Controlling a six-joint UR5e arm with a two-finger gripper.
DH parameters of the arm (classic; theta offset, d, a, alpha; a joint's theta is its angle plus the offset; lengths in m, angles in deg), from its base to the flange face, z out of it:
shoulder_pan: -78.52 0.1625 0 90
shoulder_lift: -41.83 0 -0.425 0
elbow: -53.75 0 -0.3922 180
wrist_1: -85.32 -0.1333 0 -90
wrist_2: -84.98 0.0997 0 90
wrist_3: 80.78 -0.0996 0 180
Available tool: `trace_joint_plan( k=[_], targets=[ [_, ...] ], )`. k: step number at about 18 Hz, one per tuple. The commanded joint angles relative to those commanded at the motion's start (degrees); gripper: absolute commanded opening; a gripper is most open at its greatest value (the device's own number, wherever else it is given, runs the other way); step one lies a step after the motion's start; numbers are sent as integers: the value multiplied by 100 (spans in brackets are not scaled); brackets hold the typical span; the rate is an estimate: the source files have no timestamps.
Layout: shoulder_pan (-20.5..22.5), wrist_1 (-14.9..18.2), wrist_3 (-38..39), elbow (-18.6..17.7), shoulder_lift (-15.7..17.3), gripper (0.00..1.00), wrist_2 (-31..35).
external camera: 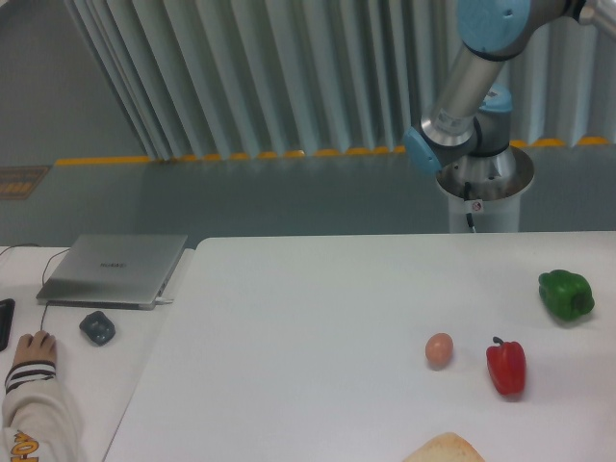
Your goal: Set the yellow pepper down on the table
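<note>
White bench (318, 318) carries one red pepper (506, 367), one green pepper (566, 294), one egg (439, 349); gripper is out of view, its state unknown.

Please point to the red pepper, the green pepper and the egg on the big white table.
red pepper (506, 367), fixed camera view, middle of its body.
green pepper (566, 295), fixed camera view, middle of its body.
egg (439, 349), fixed camera view, middle of its shell.

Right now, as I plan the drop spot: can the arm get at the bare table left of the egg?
Probably yes: the table is bare left of the egg. The end effector is out of frame.
</note>
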Motion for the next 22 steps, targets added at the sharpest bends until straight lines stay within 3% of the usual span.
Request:
trace_joint_plan(
  k=[6,8,16,19,21,22],
  targets=[
    [0,-44,-140,308,-281,100,-9],
    [0,-236,-211,317,-360,100,-9],
    [9,-431,-211,405,-581,100,-9],
    [9,-440,-298,361,-598,94,-9],
    [17,-440,-378,352,-598,86,0],
    [26,-440,-387,352,-589,77,0]
  ],
)
